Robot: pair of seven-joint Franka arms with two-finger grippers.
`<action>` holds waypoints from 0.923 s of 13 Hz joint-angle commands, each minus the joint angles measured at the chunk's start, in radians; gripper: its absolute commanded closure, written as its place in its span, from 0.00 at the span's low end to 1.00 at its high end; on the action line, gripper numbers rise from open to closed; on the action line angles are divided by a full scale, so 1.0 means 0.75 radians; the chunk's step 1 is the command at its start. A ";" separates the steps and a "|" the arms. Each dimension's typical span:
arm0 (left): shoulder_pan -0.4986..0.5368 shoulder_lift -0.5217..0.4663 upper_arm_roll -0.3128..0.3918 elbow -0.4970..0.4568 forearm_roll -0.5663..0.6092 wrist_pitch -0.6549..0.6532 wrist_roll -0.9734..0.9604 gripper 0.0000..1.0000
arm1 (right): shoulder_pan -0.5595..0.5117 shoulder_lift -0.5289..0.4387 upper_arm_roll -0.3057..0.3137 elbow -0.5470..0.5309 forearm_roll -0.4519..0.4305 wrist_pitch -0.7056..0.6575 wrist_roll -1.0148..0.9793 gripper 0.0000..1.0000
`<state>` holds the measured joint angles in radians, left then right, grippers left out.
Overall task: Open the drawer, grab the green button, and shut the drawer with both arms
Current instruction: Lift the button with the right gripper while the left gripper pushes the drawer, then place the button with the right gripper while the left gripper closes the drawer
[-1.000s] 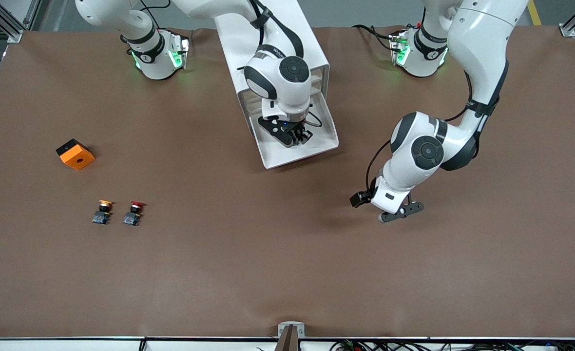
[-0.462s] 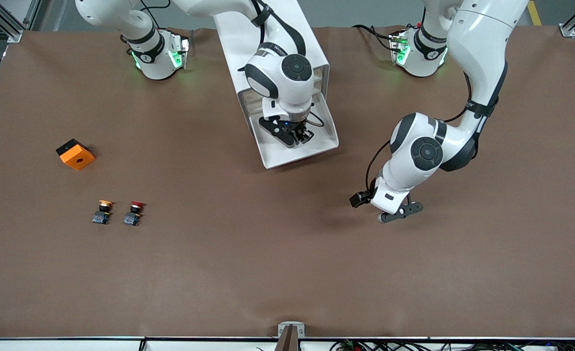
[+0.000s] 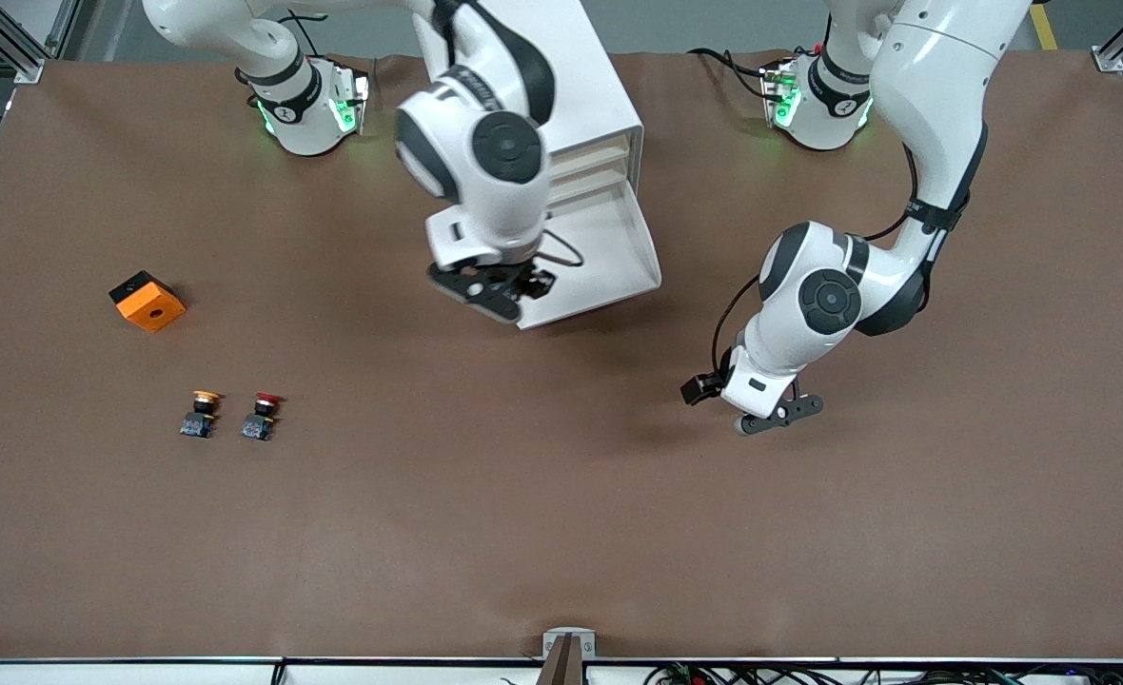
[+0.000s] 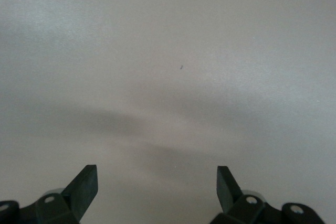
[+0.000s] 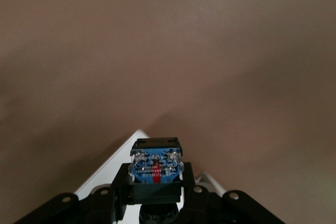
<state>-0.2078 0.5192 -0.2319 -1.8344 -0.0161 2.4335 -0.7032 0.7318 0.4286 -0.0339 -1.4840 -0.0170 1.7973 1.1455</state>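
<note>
The white cabinet (image 3: 581, 86) stands between the arm bases, and its lowest drawer (image 3: 604, 252) is pulled out and looks bare inside. My right gripper (image 3: 497, 287) hangs over the drawer's front corner toward the right arm's end. It is shut on the button (image 5: 156, 167). The right wrist view shows the button's blue-grey block base between the fingers (image 5: 118, 184), its cap hidden, with the drawer's white corner (image 5: 107, 174) below. My left gripper (image 3: 777, 415) is open and empty over bare brown table, as the left wrist view (image 4: 156, 177) shows.
A yellow-capped button (image 3: 202, 412) and a red-capped button (image 3: 263, 415) stand side by side toward the right arm's end, nearer the front camera. An orange block (image 3: 147, 301) lies farther from the camera than they do.
My right gripper has risen out of the drawer with the button and moved toward the right arm's end, over the drawer's front corner. The left arm has barely moved.
</note>
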 commanded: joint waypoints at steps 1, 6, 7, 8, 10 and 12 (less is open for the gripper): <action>-0.019 0.048 -0.002 0.012 0.032 0.085 -0.001 0.00 | -0.145 -0.076 0.021 -0.066 -0.004 -0.014 -0.205 1.00; -0.136 0.052 -0.004 0.002 0.030 0.079 -0.244 0.00 | -0.425 -0.167 0.023 -0.314 -0.004 0.254 -0.647 1.00; -0.164 0.050 -0.004 -0.002 0.030 0.069 -0.301 0.00 | -0.462 -0.163 0.023 -0.338 -0.004 0.305 -0.707 1.00; -0.181 0.048 -0.004 -0.002 0.032 0.036 -0.326 0.00 | -0.501 -0.156 0.023 -0.341 -0.004 0.330 -0.760 1.00; -0.234 0.042 -0.004 0.000 0.030 -0.041 -0.363 0.00 | -0.583 -0.140 0.023 -0.347 -0.004 0.401 -0.862 1.00; -0.275 0.038 -0.004 0.000 0.032 -0.101 -0.426 0.00 | -0.634 -0.087 0.021 -0.377 -0.006 0.518 -0.922 1.00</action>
<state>-0.3892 0.5596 -0.2385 -1.8347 -0.0161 2.4013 -0.9725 0.3002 0.3536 -0.0372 -1.7307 -0.0173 2.1174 0.4966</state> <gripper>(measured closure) 0.000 0.573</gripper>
